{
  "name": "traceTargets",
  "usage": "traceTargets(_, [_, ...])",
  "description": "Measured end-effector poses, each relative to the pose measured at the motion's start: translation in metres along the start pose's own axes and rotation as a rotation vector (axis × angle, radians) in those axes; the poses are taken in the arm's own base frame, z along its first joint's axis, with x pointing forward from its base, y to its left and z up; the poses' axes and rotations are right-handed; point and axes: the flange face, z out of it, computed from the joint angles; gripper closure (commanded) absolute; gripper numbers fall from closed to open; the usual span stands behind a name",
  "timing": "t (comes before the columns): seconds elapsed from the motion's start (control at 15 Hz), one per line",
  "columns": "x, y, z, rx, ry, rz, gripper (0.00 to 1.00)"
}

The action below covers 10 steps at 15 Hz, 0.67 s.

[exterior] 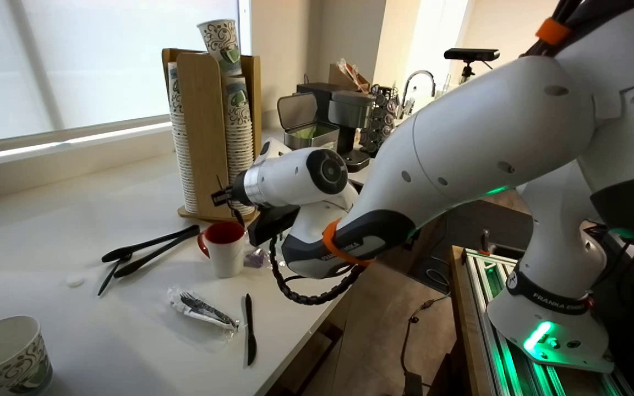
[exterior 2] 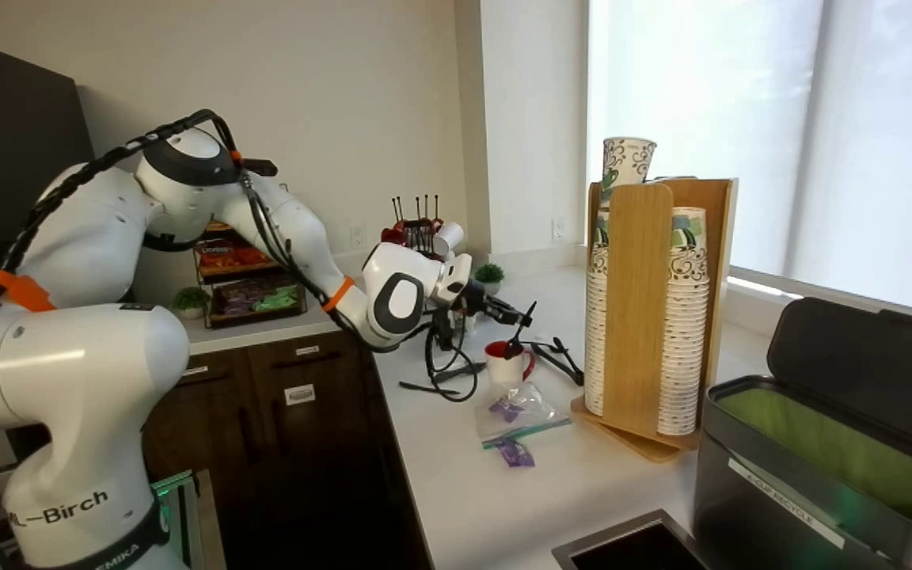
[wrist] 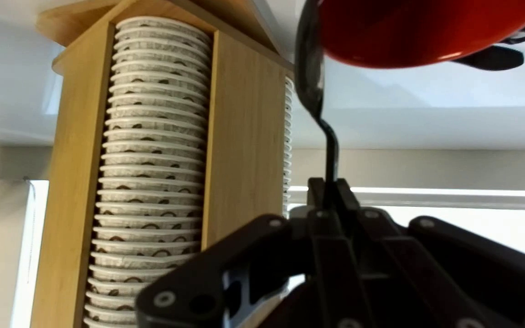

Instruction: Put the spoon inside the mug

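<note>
Spoon (wrist: 310, 82): found it dark and glossy in the wrist view, pinched by its handle in the gripper (wrist: 330, 187), with both jaws standing narrow, close against it. In both exterior views, made out the handle's tip poking up above the grip and the bowl hanging down, a little aslant, at the mouth of the mug (exterior: 226, 257). Could not tell from these angles whether over the rim, inside it or touching it. Saw the mug upright on the worktop (exterior: 146, 357), white outside and red within, with its red handle turned toward some apparent black tongs (exterior: 152, 243). In an exterior view, noted near these a packet of clear-wrapped cutlery (exterior: 201, 308) and, just beside it, a black knife (exterior: 250, 330); well apart, a patterned paper cup (exterior: 11, 357). Near the mug, too, spotted a wooden holder (exterior: 201, 132) with stacked cups (exterior: 241, 148) in it and a single cup (exterior: 222, 47) on top. In an exterior view, picked out near the mug a clear bag (exterior 2: 531, 404) with a purple piece (exterior 2: 506, 408) in or under it, another purple piece (exterior 2: 515, 453) next to its seal and, well apart, a grey bin (exterior 2: 773, 473) with its lid up.
</note>
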Motion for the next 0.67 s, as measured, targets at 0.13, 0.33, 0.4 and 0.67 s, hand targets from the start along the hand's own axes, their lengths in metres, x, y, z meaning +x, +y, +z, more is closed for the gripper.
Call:
traceTargets(0.13, [-0.002, -0.004, -0.002, 0.020, 0.036, -0.031, 0.99])
traceTargets(0.33, [-0.003, -0.012, -0.004, 0.042, 0.065, -0.068, 0.99])
traceTargets(0.4, [-0.003, -0.014, -0.005, 0.045, 0.067, -0.071, 0.99])
traceTargets(0.67, [-0.004, -0.022, -0.006, 0.071, 0.092, -0.095, 0.99])
